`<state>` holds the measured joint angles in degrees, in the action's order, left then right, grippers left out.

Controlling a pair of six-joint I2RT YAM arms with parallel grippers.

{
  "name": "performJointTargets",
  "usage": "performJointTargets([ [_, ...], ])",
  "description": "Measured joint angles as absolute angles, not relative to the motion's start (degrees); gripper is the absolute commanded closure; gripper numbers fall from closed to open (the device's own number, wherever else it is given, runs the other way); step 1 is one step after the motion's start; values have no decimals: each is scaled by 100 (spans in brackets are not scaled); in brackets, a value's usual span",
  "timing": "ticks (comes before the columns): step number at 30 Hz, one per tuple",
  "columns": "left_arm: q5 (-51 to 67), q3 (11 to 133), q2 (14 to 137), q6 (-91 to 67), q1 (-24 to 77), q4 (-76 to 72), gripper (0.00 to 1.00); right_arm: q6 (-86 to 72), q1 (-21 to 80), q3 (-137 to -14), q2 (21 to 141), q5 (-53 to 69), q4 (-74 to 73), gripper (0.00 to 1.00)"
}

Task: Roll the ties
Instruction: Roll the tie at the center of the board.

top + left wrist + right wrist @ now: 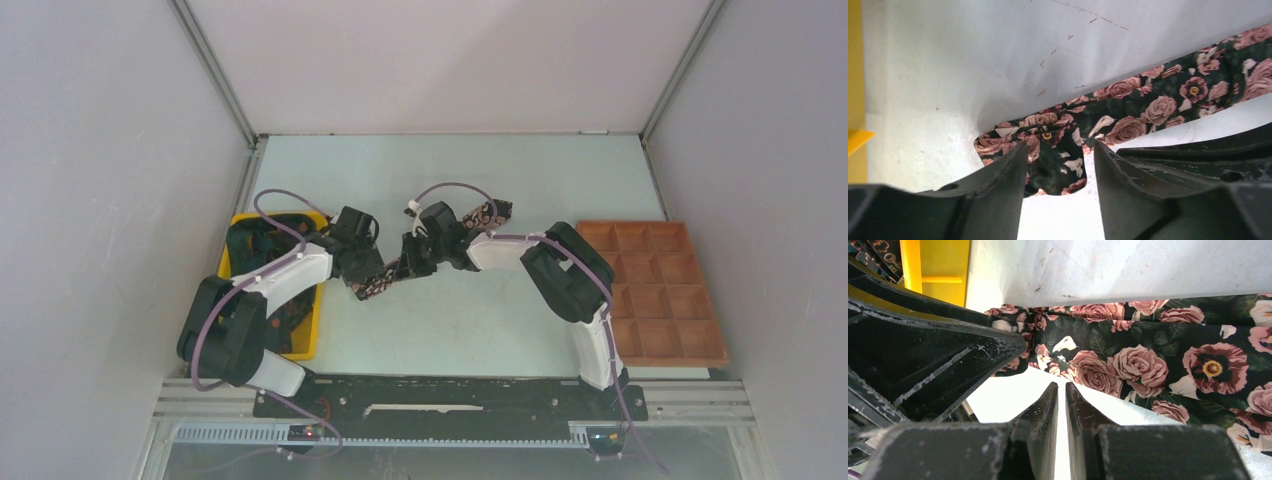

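Observation:
One tie (392, 270), black with pink roses, lies diagonally on the table from lower left to upper right. In the left wrist view its folded end (1058, 160) sits between the tips of my left gripper (1058, 152), whose jaws are open and stand apart from the fabric on the right side. My left gripper (362, 268) is at the tie's lower-left end. My right gripper (415, 255) is over the tie's middle. In the right wrist view its fingers (1061, 386) are shut with only a slit between them and hold nothing, with their tips at the near edge of the tie (1148, 355).
A yellow bin (308, 330) at the left holds more dark ties and shows in the right wrist view (943, 270). A wooden compartment tray (655, 290) stands at the right. The left gripper's finger (938, 360) is close beside the right gripper.

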<state>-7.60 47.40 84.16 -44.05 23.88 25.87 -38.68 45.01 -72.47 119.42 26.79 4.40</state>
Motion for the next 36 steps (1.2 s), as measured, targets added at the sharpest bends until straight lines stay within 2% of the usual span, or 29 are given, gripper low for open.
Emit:
performJointTargets([
  [5, -762, 4737, 7983, -4397, 2399, 2641, 19, -3846, 4504, -7247, 11832, 2674, 438, 86],
  [9, -873, 4729, 7387, -4388, 2401, 2735, 13, -3837, 4519, -7244, 11699, 2672, 440, 79],
  [14, -1203, 4550, 6519, -4351, 2401, 2853, 13, -3861, 4556, -7244, 11504, 2679, 513, 65],
  [18, -1413, 4093, 5935, -4351, 2401, 2895, 13, -3909, 4615, -7244, 11483, 2700, 648, 62],
  [24, -1527, 3288, 5256, -4353, 2399, 2884, 16, -3911, 4698, -7376, 11524, 2722, 598, 63],
  [36, -1540, 2633, 4746, -4357, 2368, 2630, 18, -3896, 4834, -8103, 12101, 2694, 327, 73],
])
